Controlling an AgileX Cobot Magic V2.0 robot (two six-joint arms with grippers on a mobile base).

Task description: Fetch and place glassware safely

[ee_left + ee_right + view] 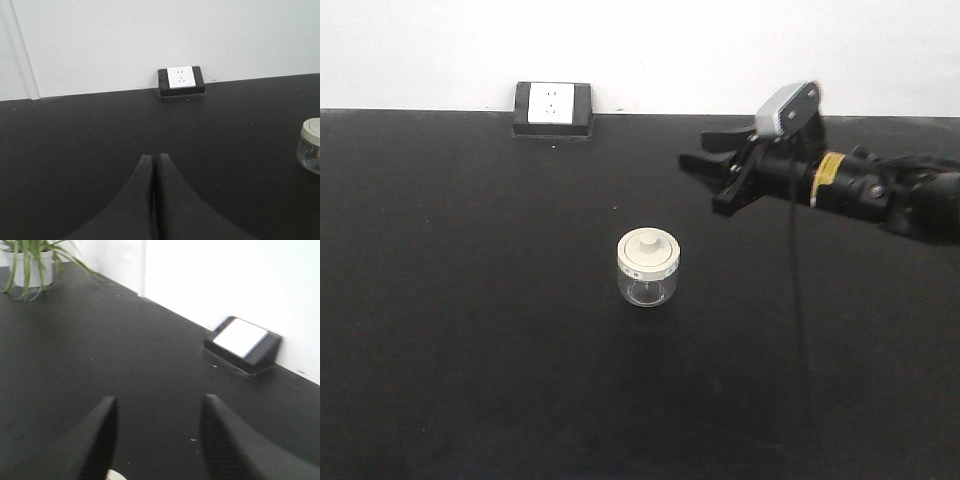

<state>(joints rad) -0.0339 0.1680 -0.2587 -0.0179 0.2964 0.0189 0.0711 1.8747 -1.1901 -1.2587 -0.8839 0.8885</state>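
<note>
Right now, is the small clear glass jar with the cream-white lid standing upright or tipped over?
Upright. The small clear glass jar stands on its base on the black table, its cream-white lid level on top, knob pointing up.

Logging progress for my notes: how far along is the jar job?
Nothing looks done: the jar stands lidded and untouched on the black table. In hand: the right tool hangs open above and beside it. The left tool is shut and empty. Grasping, carrying and placing remain.
</note>
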